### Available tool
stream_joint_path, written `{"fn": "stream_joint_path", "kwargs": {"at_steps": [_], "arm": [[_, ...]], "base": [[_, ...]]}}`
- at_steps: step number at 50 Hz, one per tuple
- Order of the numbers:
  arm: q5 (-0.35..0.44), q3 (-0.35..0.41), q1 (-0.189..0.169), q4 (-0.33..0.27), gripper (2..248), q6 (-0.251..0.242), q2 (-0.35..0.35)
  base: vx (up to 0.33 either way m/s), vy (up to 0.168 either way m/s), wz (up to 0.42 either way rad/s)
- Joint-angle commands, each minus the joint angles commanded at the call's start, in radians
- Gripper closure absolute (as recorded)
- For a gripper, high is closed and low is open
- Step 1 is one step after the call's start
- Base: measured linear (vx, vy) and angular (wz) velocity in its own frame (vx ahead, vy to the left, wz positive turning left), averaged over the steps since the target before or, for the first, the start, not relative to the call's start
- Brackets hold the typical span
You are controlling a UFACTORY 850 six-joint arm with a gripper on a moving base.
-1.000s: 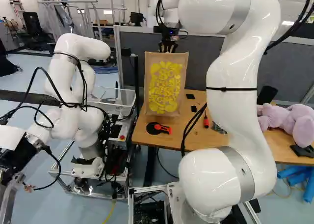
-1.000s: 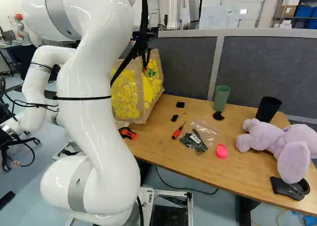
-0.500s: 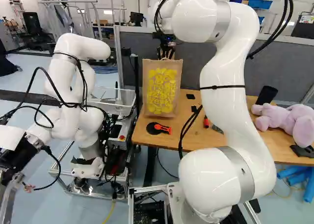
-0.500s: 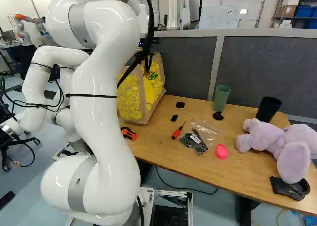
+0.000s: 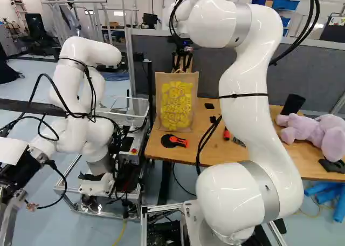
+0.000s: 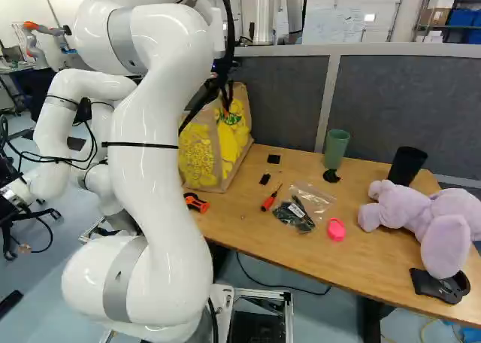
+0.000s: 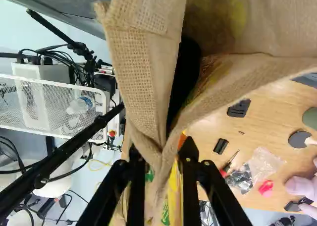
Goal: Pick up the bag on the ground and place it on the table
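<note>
The gripper (image 7: 161, 149) stands with its fingers nearly closed, and a bunched fold of the bag's handle (image 7: 136, 62) is clamped between them. Below it the bag (image 5: 176, 103) stands upright at the near-left end of the table (image 6: 368, 260), just behind the black-and-orange tool (image 5: 174, 141). The cloth is a coarse burlap weave, so it probably grips well against the pads and hardly slips; nothing about it looks fragile. The walls hold themselves up, yet the top creases and gathers easily. It looks light, though a load inside would change that. The place to take hold is the handle near the middle of its loop, both sides gathered, so the bag hangs level; a pinch on one edge of the mouth would likely tip it. If it is to stay here, the fingers, once opened, need a straight way up, as the loop could snag and drag it

Hidden: the inside of the bag is dark, so its contents cannot be told. The arm (image 6: 154, 170) covers part of the bag in the right base view, and the inner faces of the fingers are hard to make out behind the folds
</note>
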Motion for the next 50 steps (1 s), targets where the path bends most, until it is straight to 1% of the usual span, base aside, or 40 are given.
{"fn": "stream_joint_path", "kwargs": {"at_steps": [1,2,6,7,11,12,16,17,22,23,27,28,50], "arm": [[0.0,0.0,0.0,0.0,183,0.0,0.0],[0.0,0.0,0.0,0.0,150,0.0,0.0],[0.0,0.0,0.0,0.0,150,0.0,0.0],[0.0,0.0,0.0,0.0,115,0.0,0.0],[0.0,0.0,0.0,0.0,115,0.0,0.001],[0.0,0.0,0.0,0.0,80,0.0,0.002],[0.0,-0.001,0.0,0.0,80,0.0,0.009],[0.0,-0.001,0.0,0.0,43,0.0,0.011],[0.0,-0.002,0.0,0.0,43,0.0,0.021],[0.0,-0.002,0.0,0.0,7,0.0,0.023],[0.0,-0.003,0.0,0.0,7,0.0,0.031],[0.0,-0.003,0.0,0.0,3,0.0,0.033],[0.0,-0.012,0.0,0.0,3,0.0,0.078]], "base": [[0.0,0.0,0.0],[0.0,0.0,0.0],[0.0,0.0,0.0],[0.0,0.0,0.0],[0.0,0.0,0.0],[0.0,0.0,0.0],[0.0,0.0,0.0],[0.0,0.0,0.0],[0.0,0.0,0.0],[0.0,0.0,0.0],[0.0,0.0,0.0],[0.0,0.0,0.0],[0.0,0.0,0.0]]}}
